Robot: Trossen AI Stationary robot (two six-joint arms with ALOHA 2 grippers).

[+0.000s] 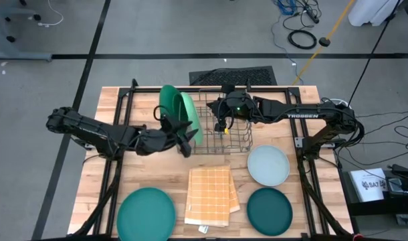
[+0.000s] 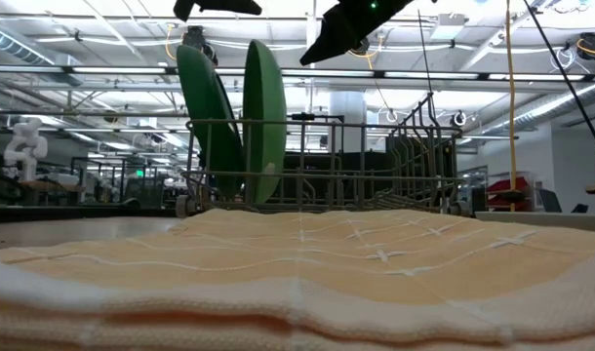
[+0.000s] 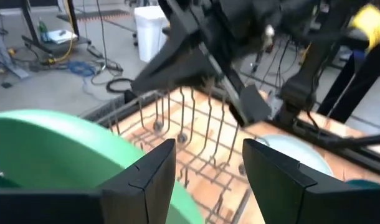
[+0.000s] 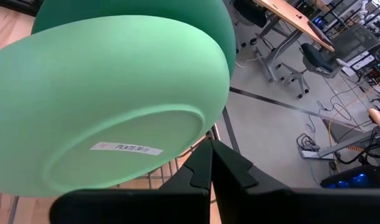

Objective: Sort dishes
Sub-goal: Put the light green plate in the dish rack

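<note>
Two plates stand on edge in the left end of the grey wire rack (image 1: 224,130): the mid green plate (image 1: 168,100) (image 2: 202,107) and, to its right, the light green plate (image 1: 190,117) (image 2: 264,117) (image 4: 109,106). My left gripper (image 1: 186,139) (image 3: 209,168) is open at the light green plate's near rim (image 3: 59,149). My right gripper (image 1: 221,125) (image 4: 212,169) is shut above the rack's middle, pointing at the light green plate's labelled underside. On the table lie the teal plate (image 1: 146,213), the pale blue-grey plate (image 1: 268,165) and the dark teal plate (image 1: 269,209). My left gripper is open with one finger (image 3: 154,177) right beside the light green plate's near rim (image 3: 115,155). Whether that finger touches the rim I cannot tell. The plate stands upright in the rack.
The orange-yellow checked cloth (image 1: 209,194) (image 2: 307,273) lies folded near the table's near edge, between the teal and dark teal plates. The rack's right part holds only bare wire tines (image 3: 202,124). Black frame rails run along the table's left and right sides.
</note>
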